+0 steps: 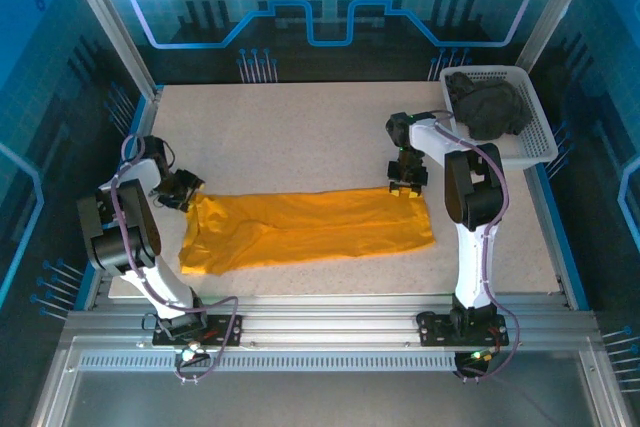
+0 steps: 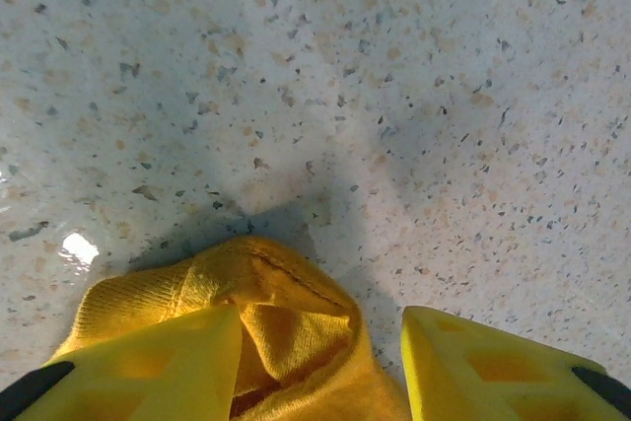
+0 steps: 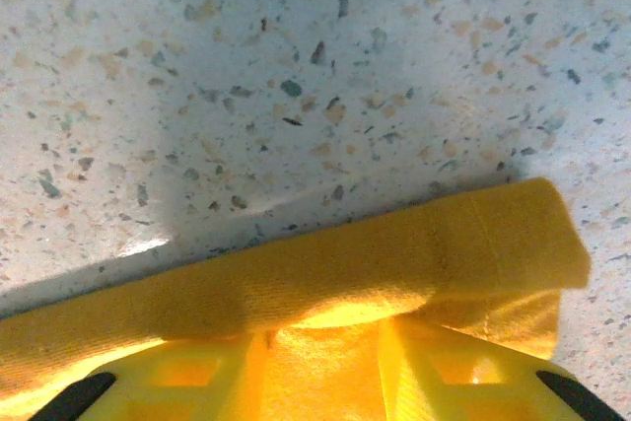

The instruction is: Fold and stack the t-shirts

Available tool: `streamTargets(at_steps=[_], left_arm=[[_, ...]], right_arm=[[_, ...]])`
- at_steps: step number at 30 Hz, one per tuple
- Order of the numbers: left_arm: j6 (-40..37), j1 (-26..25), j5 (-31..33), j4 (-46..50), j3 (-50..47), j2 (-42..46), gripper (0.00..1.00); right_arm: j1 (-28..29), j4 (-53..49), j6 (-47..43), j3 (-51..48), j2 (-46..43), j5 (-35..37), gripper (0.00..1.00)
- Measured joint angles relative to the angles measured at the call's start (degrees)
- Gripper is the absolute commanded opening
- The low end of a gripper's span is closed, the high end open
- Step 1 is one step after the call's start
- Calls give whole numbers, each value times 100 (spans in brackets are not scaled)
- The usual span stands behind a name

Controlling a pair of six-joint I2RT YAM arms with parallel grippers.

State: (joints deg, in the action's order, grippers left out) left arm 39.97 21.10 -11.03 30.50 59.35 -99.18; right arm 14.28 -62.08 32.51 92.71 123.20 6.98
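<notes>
The mustard-orange t-shirt (image 1: 310,227) lies as a long folded band across the middle of the table. At its far left corner my left gripper (image 1: 183,187) is part open around a bunched fold of the orange cloth (image 2: 286,313), which fills the gap between the yellow fingers (image 2: 148,362) of that gripper (image 2: 320,327). My right gripper (image 1: 405,185) sits at the band's far right edge. In the right wrist view its fingers (image 3: 197,372) pinch the orange hem (image 3: 345,263), so this gripper (image 3: 323,342) is shut on it. The charcoal grey t-shirt (image 1: 490,107) lies crumpled in the basket.
The white lattice basket (image 1: 540,152) stands at the table's back right corner, close behind my right arm. Bare speckled tabletop (image 1: 300,137) stretches beyond the orange shirt. Metal frame posts and blue walls enclose the table.
</notes>
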Motion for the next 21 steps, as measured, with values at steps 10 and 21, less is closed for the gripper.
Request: streamTargets(at_steps=[10, 21], left_arm=[[-35, 2, -79, 9, -101, -11, 0], [17, 96, -162, -7, 756, -428, 0]], right_arm=[[-61, -9, 0, 52, 44, -28, 36], [-503, -503, -376, 1781, 1069, -315, 35]])
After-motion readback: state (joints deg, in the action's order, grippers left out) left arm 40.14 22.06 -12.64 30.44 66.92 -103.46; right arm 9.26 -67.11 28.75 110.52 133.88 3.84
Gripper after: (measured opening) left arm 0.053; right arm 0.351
